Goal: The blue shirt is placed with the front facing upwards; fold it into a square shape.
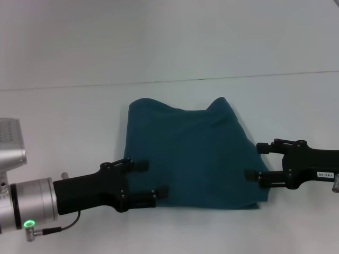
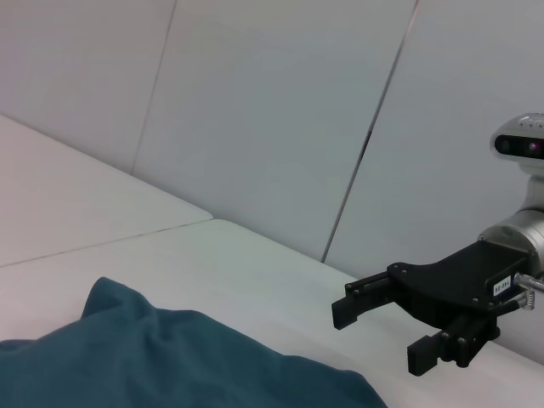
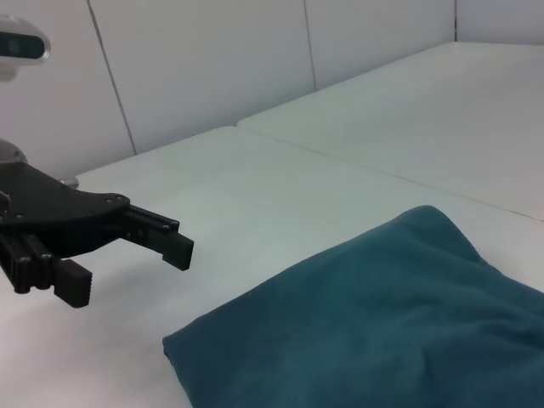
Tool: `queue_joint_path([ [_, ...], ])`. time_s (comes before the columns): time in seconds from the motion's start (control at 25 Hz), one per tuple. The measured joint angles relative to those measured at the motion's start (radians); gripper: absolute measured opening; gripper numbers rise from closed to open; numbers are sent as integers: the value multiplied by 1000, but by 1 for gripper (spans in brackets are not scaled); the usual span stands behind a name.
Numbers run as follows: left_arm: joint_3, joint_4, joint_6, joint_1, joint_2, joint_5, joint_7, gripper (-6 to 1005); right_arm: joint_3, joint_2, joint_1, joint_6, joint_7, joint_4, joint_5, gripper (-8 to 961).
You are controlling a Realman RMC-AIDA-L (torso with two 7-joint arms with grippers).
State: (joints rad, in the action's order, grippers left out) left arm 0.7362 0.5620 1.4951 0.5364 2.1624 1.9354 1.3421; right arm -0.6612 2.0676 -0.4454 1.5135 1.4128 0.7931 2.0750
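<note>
The blue shirt (image 1: pixel 190 156) lies folded into a rough square in the middle of the white table, plain teal side up, its lettering hidden. My left gripper (image 1: pixel 152 179) is open and empty at the shirt's near left corner. My right gripper (image 1: pixel 255 161) is open and empty at the shirt's right edge, near its front corner. The left wrist view shows the shirt (image 2: pixel 170 365) and the right gripper (image 2: pixel 378 340) beyond it. The right wrist view shows the shirt (image 3: pixel 382 331) and the left gripper (image 3: pixel 127 274), apart from the cloth.
The white table (image 1: pixel 63 116) runs all around the shirt, with a seam line (image 1: pixel 159 82) across its far side. White wall panels (image 2: pixel 255 110) stand behind it. The right arm's wrist camera shows in the left wrist view.
</note>
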Motion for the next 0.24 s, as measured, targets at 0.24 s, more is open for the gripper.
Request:
queue_joint_path([
  [0.24, 0, 1, 0, -5, 0, -3, 0, 937, 2, -1, 3, 1, 0, 0, 0, 899],
])
